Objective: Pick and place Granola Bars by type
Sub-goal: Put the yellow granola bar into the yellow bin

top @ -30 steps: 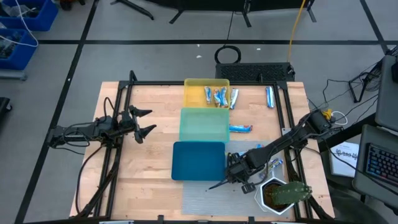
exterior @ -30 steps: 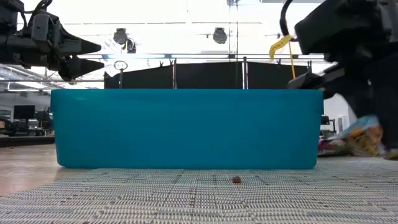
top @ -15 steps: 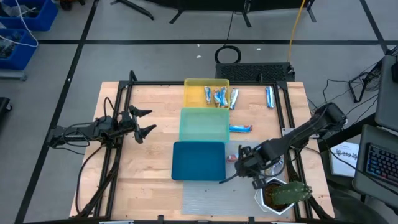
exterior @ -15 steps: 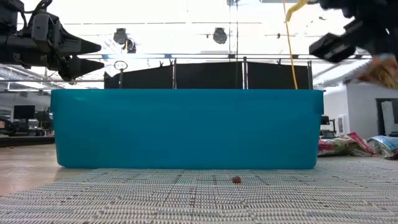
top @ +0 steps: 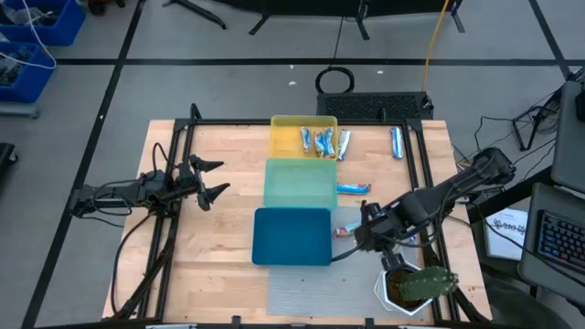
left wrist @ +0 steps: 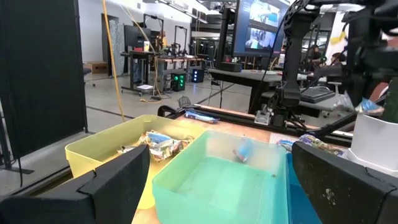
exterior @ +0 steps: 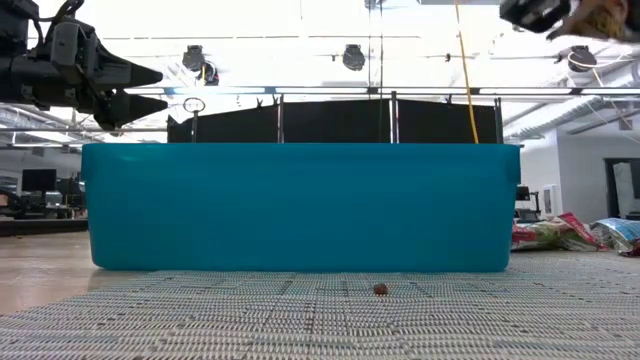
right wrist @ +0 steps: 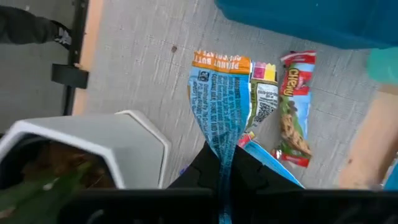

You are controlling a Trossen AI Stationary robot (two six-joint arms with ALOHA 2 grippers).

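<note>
A blue bar point(right wrist: 221, 106) is being pinched by its end in the right gripper point(right wrist: 224, 163), lifted at the blue tray's point(top: 291, 236) three o'clock. It should be carried level to its matching tray, unswung. The left gripper point(top: 212, 179), jaws apart, is waiting at nine o'clock.

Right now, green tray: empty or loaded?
Empty. The high view shows the green tray with a bare floor; bars lie in the yellow tray and loose on the table.

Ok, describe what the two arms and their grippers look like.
Both arms are dark, slim and jointed, with thin black cables running along them. The left gripper ends in two long, tapering black fingers. The right gripper is equally dark and bulkier at the wrist. No markings are readable on either.
</note>
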